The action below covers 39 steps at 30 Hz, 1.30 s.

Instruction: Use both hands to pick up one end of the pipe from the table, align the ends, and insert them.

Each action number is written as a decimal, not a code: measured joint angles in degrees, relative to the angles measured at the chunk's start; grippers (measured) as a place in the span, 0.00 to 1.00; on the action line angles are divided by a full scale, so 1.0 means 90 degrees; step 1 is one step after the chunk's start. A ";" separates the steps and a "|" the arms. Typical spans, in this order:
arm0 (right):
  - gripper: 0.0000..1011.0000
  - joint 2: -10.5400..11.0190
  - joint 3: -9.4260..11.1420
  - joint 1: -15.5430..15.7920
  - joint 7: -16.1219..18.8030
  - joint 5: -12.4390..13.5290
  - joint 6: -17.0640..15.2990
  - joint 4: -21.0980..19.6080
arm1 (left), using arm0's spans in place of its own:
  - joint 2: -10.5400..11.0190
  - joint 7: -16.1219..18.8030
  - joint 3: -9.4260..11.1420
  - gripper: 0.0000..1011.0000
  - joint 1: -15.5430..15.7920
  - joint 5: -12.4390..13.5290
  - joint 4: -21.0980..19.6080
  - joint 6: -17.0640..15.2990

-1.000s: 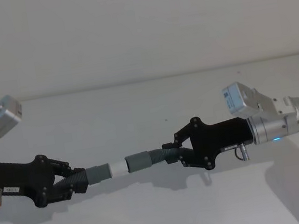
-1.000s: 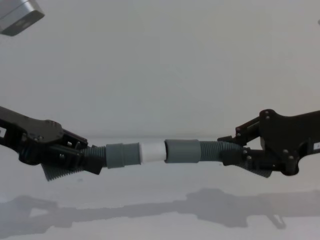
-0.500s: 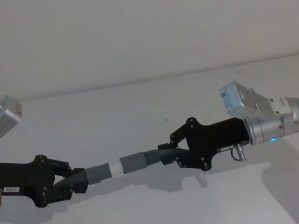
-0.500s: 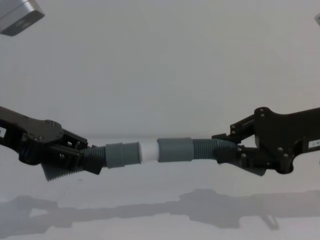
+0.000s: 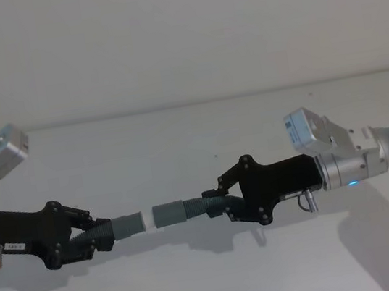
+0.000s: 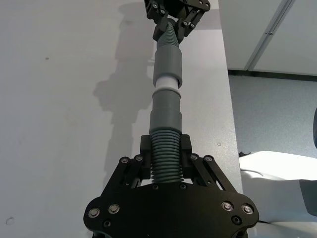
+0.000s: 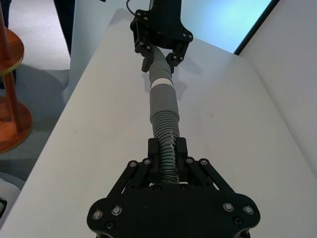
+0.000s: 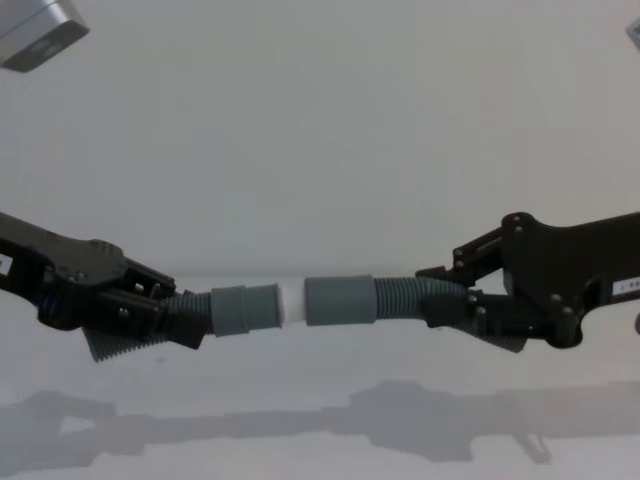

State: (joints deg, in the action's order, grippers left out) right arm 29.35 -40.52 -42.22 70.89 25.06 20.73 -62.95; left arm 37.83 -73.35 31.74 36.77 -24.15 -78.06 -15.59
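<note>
Axis: white tip (image 8: 291, 303) and socket (image 8: 340, 300) collinear, mid-frame, partly mated.
Left hand (image 8: 170, 315): clamped on short hose (image 8: 190, 313).
Right hand (image 8: 445, 297): clamped on longer hose (image 8: 400, 298).

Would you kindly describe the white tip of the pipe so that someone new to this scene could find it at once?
Above the table, the left gripper and the right gripper hold two corrugated hose pieces end to end. At the join between them, a narrow white tip shows between the short piece's collar and the wider socket. It is the only white band among grey parts.
</note>
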 joint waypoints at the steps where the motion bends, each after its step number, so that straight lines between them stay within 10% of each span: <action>1: 0.18 0.0000 0.0000 0.0000 0.0000 0.0000 0.0000 0.0000 | 0.0000 0.0000 0.0000 0.30 0.0000 0.0000 0.0000 0.0000; 39: 0.18 0.0026 -0.0087 0.0043 -0.0152 0.0138 -0.0122 -0.0340 | 0.0006 0.0000 0.0000 0.30 0.0000 0.0003 0.0000 0.0000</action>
State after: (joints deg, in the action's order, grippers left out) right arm 29.59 -41.30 -41.83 69.52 26.30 19.63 -66.02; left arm 37.89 -73.35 31.74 36.77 -24.12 -78.06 -15.59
